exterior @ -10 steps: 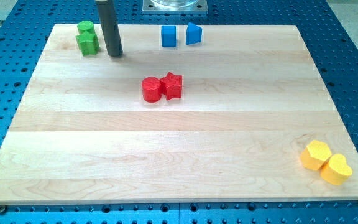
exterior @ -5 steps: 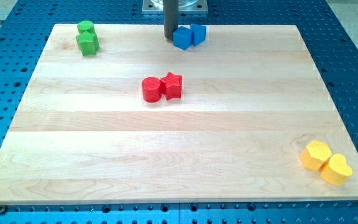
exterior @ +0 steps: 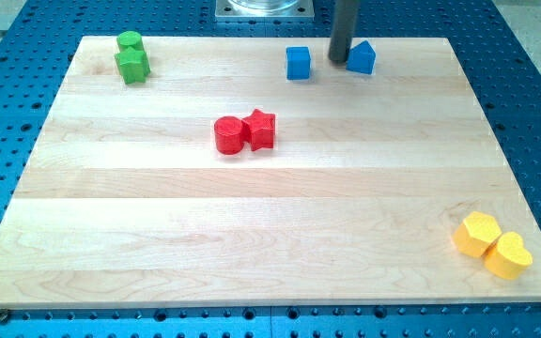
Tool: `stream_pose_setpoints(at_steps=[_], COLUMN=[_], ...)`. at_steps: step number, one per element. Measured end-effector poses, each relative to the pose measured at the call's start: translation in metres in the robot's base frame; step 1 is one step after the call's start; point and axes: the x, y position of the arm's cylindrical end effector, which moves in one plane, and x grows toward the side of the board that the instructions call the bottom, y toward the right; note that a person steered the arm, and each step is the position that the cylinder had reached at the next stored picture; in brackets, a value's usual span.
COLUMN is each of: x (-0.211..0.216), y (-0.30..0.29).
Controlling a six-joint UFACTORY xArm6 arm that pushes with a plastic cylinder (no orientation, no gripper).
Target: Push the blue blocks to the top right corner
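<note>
Two blue blocks sit near the view's top edge of the wooden board (exterior: 270, 207). A blue cube (exterior: 298, 63) is left of my tip (exterior: 340, 60). A blue wedge-like block (exterior: 363, 58) is just right of my tip, touching or nearly touching the rod. My tip stands between the two blue blocks, closer to the right one. Both blocks lie left of the board's top right corner.
Two green blocks (exterior: 131, 57) sit together at the top left. A red cylinder (exterior: 228, 134) and a red star (exterior: 261, 130) touch near the middle. Two yellow blocks (exterior: 492, 246) lie at the bottom right. A metal mount (exterior: 264, 8) is beyond the top edge.
My tip moved right along the top edge, from beside the green blocks to between the blue ones. Both blue blocks shifted right; the right one went further and they are now apart.
</note>
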Motion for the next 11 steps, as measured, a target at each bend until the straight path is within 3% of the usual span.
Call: stream_pose_setpoints(at_steps=[1,2,4,7,9,10,11], x=[0.028,0.024,0.005,-0.023,-0.003,0.041,0.092], y=[0.024,0.049,0.008,0.045,0.108,0.108,-0.038])
